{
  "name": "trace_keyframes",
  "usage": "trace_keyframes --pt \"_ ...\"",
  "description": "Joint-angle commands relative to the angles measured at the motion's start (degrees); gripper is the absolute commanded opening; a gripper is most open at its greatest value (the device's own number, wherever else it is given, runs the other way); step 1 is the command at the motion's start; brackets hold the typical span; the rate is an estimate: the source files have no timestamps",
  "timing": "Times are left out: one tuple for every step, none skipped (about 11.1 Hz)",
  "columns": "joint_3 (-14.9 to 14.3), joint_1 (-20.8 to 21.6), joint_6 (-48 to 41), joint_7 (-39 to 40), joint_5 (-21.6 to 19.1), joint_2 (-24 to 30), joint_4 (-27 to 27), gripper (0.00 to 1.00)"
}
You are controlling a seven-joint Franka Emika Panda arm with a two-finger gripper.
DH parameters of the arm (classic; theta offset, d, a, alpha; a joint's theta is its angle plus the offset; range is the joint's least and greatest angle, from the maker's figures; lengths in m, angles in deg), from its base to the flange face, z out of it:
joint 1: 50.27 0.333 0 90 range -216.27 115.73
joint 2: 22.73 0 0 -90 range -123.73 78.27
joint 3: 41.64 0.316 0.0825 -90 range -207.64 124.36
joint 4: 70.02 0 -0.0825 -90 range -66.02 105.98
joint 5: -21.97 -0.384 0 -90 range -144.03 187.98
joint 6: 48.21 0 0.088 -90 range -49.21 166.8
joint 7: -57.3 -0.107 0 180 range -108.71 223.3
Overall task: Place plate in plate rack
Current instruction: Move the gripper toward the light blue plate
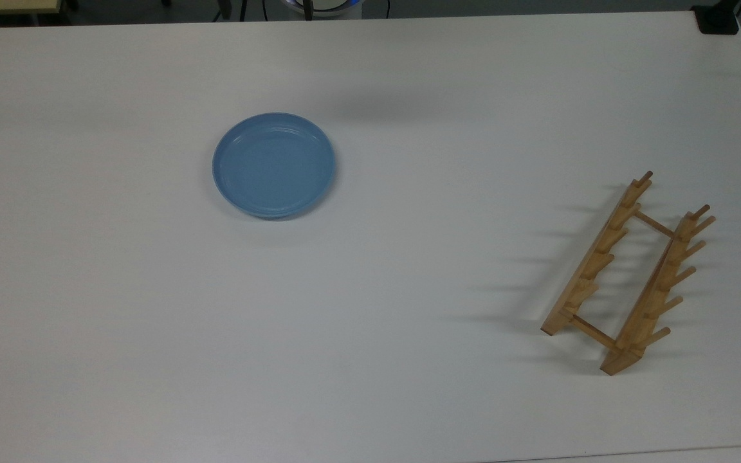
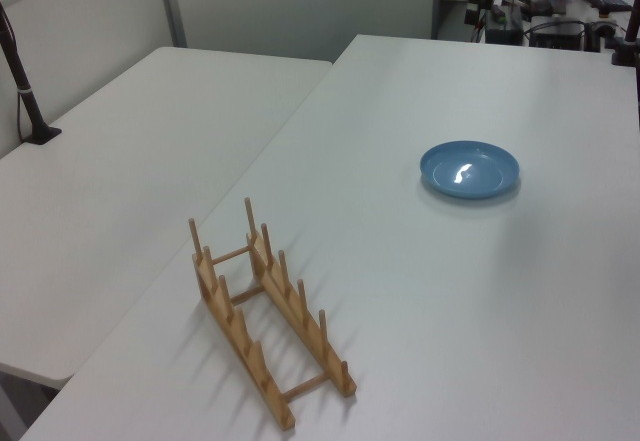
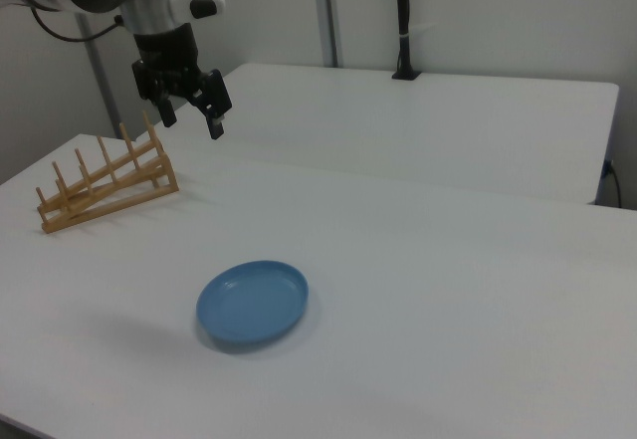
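Open-fingered and empty, my gripper (image 3: 191, 118) hangs in the air above the table (image 3: 448, 260), in the right view up and to the right of the rack. Plate (image 1: 274, 165) lies flat, face up on the white top, well apart from the rack (image 1: 628, 275), which stands upright near the top view's right edge
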Motion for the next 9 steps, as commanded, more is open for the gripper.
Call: trace_keyframes --pt "-0.2 0.6 0.4 1.2 0.6 0.1 0.0 1.0" --pt "-0.2 0.7 0.4 1.2 0.6 0.1 0.0 1.0" --pt "-0.2 0.7 0.4 1.2 0.6 0.1 0.0 1.0" --pt "-0.2 0.7 0.5 1.1 0.6 0.0 0.0 1.0" --pt "-0.2 0.8 0.4 1.1 0.6 0.0 0.0 1.0" --pt "-0.2 0.8 0.3 1.1 0.6 0.1 0.1 1.0" --pt "-0.2 0.8 0.5 1.2 0.6 0.0 0.0 1.0" --pt "-0.2 0.6 0.4 1.2 0.6 0.0 0.0 1.0" --pt "-0.3 0.3 0.5 1.6 0.5 0.1 0.2 1.0"
